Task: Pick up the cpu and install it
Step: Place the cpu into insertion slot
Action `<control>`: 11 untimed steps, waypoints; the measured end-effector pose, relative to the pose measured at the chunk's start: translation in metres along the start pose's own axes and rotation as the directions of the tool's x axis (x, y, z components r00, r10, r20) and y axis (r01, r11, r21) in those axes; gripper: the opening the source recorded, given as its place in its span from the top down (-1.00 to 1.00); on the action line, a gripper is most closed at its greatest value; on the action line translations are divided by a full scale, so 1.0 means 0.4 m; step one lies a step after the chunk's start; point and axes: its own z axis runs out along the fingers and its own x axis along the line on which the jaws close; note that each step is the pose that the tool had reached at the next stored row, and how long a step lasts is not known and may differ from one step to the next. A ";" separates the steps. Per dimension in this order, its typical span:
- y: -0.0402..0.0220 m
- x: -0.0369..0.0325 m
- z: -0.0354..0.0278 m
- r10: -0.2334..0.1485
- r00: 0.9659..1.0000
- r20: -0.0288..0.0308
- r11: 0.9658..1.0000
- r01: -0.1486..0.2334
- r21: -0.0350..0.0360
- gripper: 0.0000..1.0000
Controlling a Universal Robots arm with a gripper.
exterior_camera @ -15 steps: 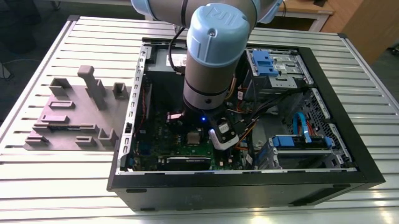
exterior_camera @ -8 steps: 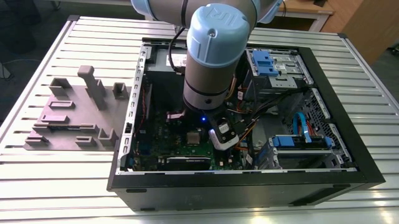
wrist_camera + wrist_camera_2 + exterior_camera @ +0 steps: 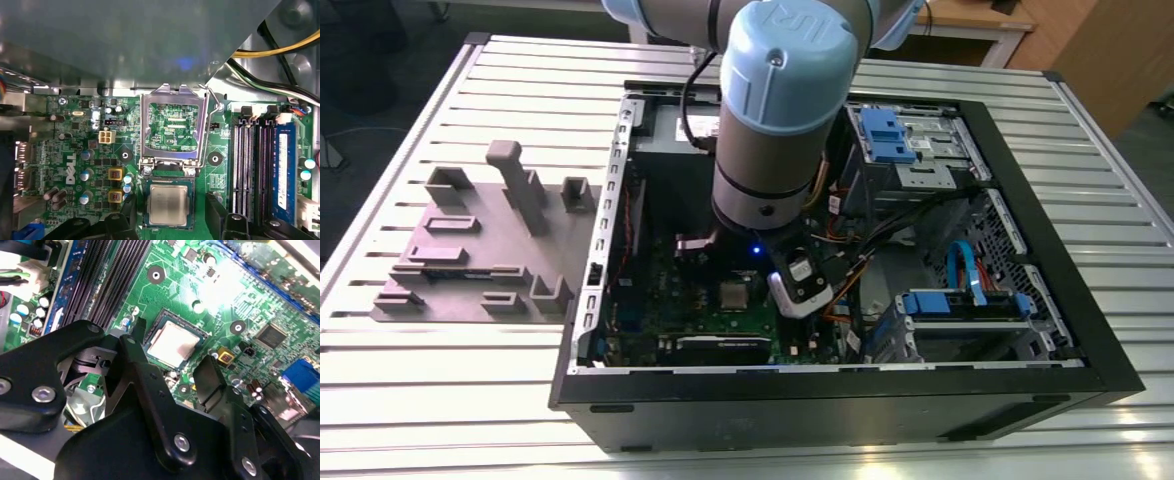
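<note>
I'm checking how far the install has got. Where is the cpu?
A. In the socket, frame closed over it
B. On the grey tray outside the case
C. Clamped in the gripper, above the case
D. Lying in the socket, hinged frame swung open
D: in the first wrist view the cpu lies flat in the socket, the hinged frame is swung off it, and the gripper straddles it, open.

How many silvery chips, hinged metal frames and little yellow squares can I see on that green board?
cpu: 1
hinged metal frame: 1
yellow square parts, in the first wrist view: 2
Total: 4
</note>
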 end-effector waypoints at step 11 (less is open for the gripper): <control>0.002 0.001 -0.040 0.000 1.000 -0.012 1.000 0.000 -0.001 0.21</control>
